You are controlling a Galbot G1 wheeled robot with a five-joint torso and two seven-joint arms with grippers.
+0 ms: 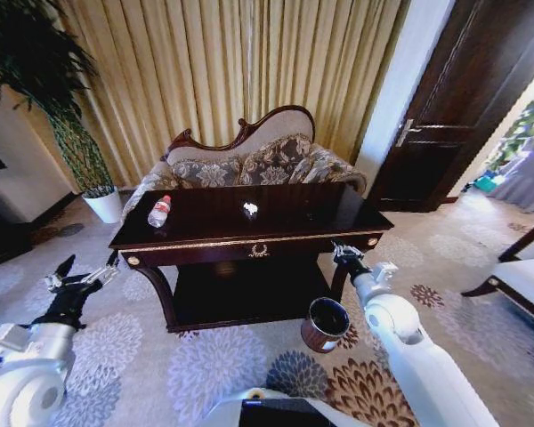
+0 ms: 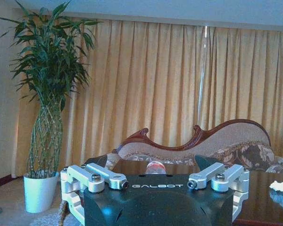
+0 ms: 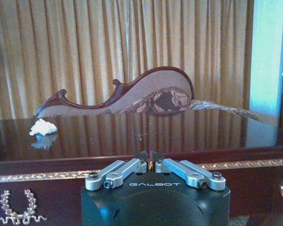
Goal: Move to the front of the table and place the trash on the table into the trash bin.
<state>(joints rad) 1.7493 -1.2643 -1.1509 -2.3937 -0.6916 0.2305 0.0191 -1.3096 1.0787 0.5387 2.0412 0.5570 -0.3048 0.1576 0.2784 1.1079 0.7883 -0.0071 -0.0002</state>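
Note:
The dark glossy table (image 1: 294,227) stands right in front of me. On it, a clear bottle (image 1: 159,212) with a red cap lies at the far left and a crumpled white paper wad (image 1: 250,210) sits near the middle. The small reddish-brown trash bin (image 1: 326,324) is on the carpet by the table's front right leg. My left gripper (image 1: 84,271) hangs open off the table's left front corner, apart from it. My right gripper (image 1: 345,253) is shut on something small just before the table's right front edge (image 3: 132,162). The right wrist view has the wad (image 3: 42,127) beyond that edge.
A carved sofa (image 1: 249,160) stands behind the table against gold curtains. A tall plant in a white pot (image 1: 105,205) is at the back left. A dark door (image 1: 463,107) is at the right, and a dark furniture piece (image 1: 521,276) juts in at the right edge.

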